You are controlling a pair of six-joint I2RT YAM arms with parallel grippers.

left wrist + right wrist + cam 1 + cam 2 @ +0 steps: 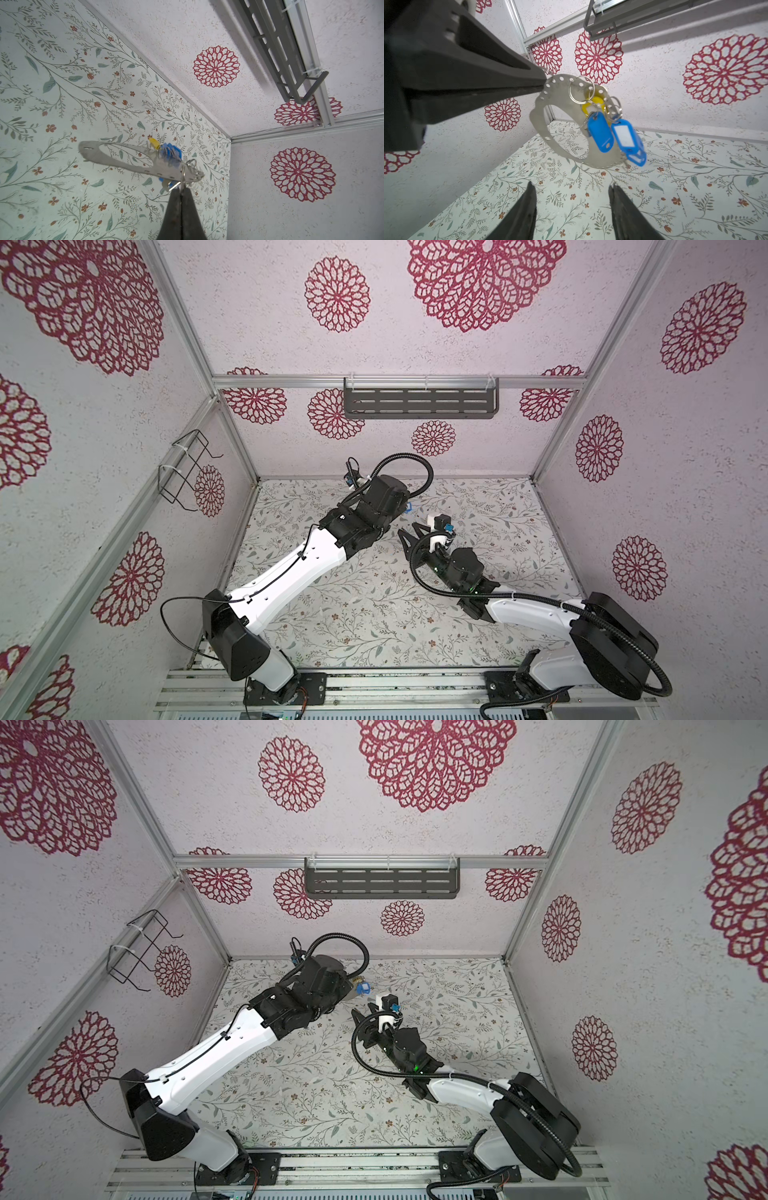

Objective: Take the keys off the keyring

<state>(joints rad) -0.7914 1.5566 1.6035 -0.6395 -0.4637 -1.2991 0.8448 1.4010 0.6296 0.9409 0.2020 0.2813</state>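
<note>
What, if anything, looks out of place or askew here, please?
Nothing is spilled or visibly damaged. The one oddity: the keyring hangs tilted above the table, pinched at its rim by the shut left gripper, with the keys bunched along one side. The right gripper is open and empty.

In the right wrist view, the blue keys (600, 133) hanging on the keyring (536, 118) covered part of the yellow key (596, 101), and the blue tag lowest on the keyring (636, 158) was blurred. The picture's edge cut off the fingers (527, 209) of the right gripper (572, 188), nearer the camera than the keyring. In both top views the left arm's wrist (382, 497) hid nearly all of the keyring.
</note>
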